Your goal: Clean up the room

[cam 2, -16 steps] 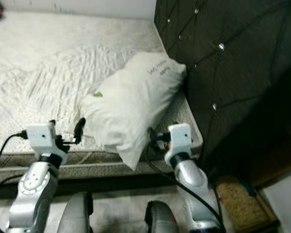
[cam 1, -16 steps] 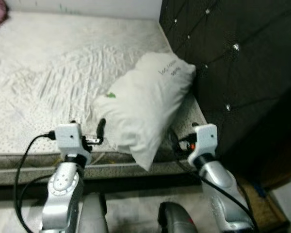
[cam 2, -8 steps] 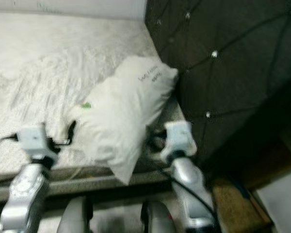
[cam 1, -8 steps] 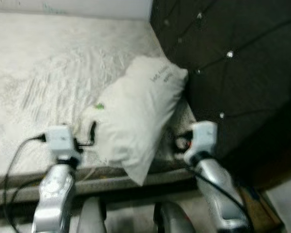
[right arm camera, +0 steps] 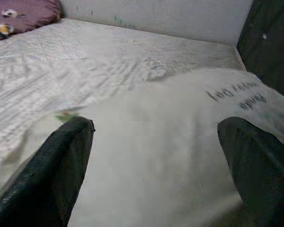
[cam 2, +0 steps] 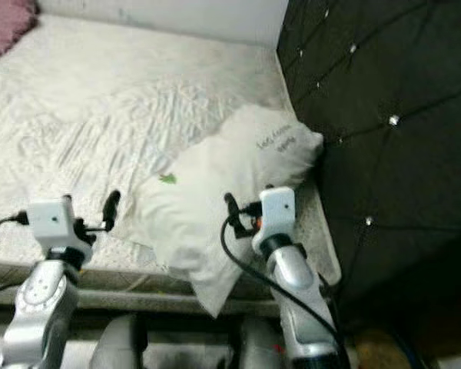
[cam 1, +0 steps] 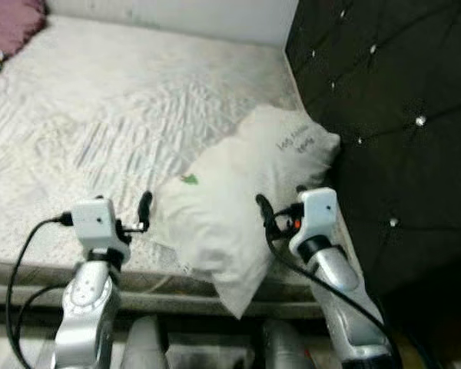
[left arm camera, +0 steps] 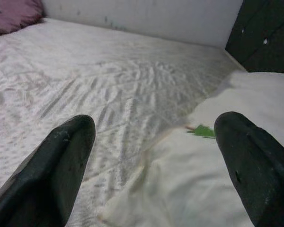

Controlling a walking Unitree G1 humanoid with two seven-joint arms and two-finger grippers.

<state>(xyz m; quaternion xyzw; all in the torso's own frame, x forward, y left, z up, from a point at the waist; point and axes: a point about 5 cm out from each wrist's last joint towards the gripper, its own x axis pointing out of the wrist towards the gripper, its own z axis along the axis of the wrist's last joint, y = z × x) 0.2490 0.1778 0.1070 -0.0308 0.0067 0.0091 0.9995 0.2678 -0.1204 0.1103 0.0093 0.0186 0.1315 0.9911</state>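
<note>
White mattress [cam 1: 100, 115], pillow [cam 1: 246, 200] lengthwise toward dark headboard [cam 1: 384, 115].

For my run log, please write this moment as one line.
left gripper: open, beside white pillow | right gripper: open, over pillow | pillow: on mattress, against dark headboard

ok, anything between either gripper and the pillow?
Nothing visible. The left gripper sits open at the white pillow's near corner; the right gripper is open over its middle. Bare mattress around, and a purple cushion at the far left.
</note>
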